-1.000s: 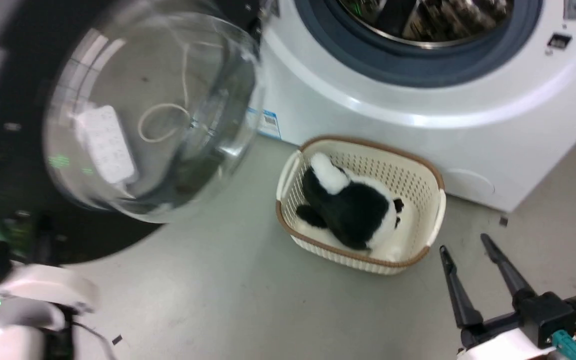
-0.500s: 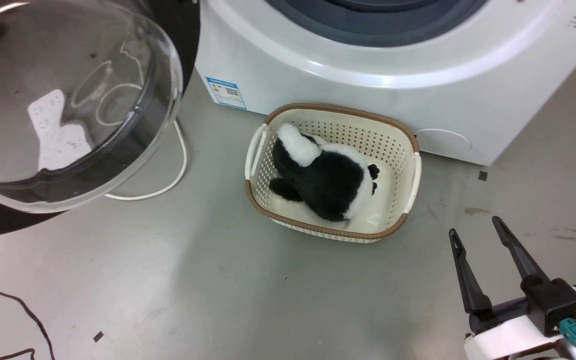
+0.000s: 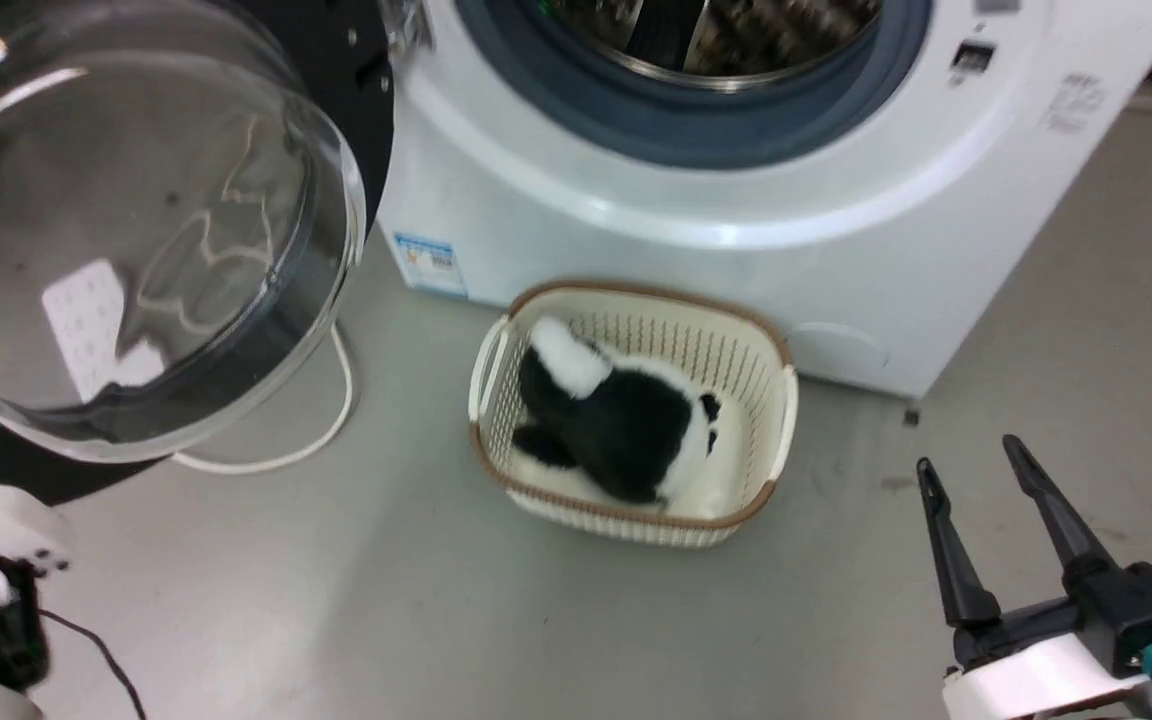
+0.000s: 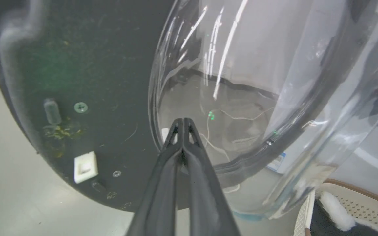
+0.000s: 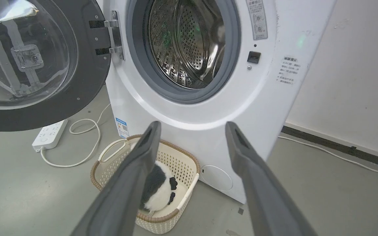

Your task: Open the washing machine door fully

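Note:
The washing machine door [image 3: 136, 240] stands swung out to the left of the white washing machine [image 3: 696, 220], its clear glass bowl bulging toward me. The right wrist view shows the door [image 5: 28, 65] hanging on its hinge [image 5: 113, 36] beside the bare steel drum [image 5: 189, 42]. My left gripper [image 4: 183, 121] is shut with nothing between its fingers, and its tips are close to the edge of the glass bowl on the door's inner face [image 4: 87, 98]. I cannot tell whether they touch it. My right gripper [image 3: 968, 452] [image 5: 193, 126] is open and low at the right, away from the door.
A cream basket [image 3: 636, 290] holding a black-and-white plush toy [image 3: 616, 420] sits on the grey floor right in front of the machine. A white power strip [image 5: 49, 134] and its cable [image 3: 276, 460] lie under the door. A wall [image 5: 356, 82] rises at the right.
The head camera has shifted, down and then back up. The door now sits further left, off the machine's front. The right gripper has stayed open.

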{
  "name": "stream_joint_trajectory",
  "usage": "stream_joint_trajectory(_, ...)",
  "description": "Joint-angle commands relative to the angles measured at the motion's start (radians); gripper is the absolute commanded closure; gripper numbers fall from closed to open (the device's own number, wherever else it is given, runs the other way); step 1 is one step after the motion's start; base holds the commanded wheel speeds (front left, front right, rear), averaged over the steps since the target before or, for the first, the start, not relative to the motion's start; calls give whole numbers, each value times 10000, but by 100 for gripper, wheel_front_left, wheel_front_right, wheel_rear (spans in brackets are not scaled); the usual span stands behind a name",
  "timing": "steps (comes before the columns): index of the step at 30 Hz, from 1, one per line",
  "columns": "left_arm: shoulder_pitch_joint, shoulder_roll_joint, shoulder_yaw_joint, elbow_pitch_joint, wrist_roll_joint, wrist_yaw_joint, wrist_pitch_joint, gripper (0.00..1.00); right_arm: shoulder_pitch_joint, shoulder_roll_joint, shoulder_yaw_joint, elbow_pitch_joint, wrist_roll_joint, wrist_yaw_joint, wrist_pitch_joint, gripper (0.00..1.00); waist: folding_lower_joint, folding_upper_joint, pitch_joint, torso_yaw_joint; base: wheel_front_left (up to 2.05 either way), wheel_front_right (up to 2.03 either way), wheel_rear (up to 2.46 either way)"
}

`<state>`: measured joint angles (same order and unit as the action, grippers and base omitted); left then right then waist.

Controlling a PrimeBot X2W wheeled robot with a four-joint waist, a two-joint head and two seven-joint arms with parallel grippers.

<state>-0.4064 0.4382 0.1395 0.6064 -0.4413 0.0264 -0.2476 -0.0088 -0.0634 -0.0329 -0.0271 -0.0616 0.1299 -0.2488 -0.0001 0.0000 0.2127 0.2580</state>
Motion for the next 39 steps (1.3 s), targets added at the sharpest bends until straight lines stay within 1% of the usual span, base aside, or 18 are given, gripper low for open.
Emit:
stream_joint_trajectory(1,297,-278,-142,-511,123,-31,-83,100,19,50,-91,4,19,8,-71,0,1,0,-560,-308,0,0,0)
stream_joint_trajectory(4,824,-711,-450,-1682,427,22,-119,100,134,91,-228,-30,16,8,-104,0,1,0,-1015,-603,0,0,0)
stream_joint_trajectory(8,1731,-1419,-910,-3297,752,356,-126,100,314,118,-259,-1,49,8,-122,0,1,0,-1532,-1103,0,0,0)
stream_joint_trajectory(13,2844,-2048,-1455,-4495,831,564,114,100,554,127,-119,11,170,8,-126,0,1,0,-1949,-1726,0,0,0)
stream_joint_trajectory(14,3047,-2160,-1559,-4628,856,605,123,85,600,128,-89,15,202,8,-127,0,1,0,-2013,-1838,0,0,0)
stream_joint_trajectory(15,3246,-2254,-1658,-4723,902,653,119,51,647,128,-55,23,236,8,-127,0,1,0,-2078,-1946,0,0,0)
stream_joint_trajectory(16,3438,-2340,-1774,-4789,968,695,112,0,696,129,-12,36,272,8,-127,0,1,0,-2147,-2057,0,0,0)
stream_joint_trajectory(19,3910,-2543,-2141,-4921,1216,784,75,0,832,129,86,48,367,8,-128,0,1,0,-2241,-2327,0,0,0)
stream_joint_trajectory(23,4314,-2795,-2586,-4960,1448,793,13,0,1004,130,117,36,508,8,-128,0,1,0,-2273,-2527,0,0,0)
stream_joint_trajectory(28,4598,-2840,-3091,-4980,1855,732,-44,0,1198,130,132,41,639,8,-129,0,1,0,-2299,-2636,0,0,0)
stream_joint_trajectory(39,4798,-3059,-3220,-4894,1840,840,-103,0,1284,131,126,129,783,8,-129,0,1,0,-2345,-2754,0,0,0)
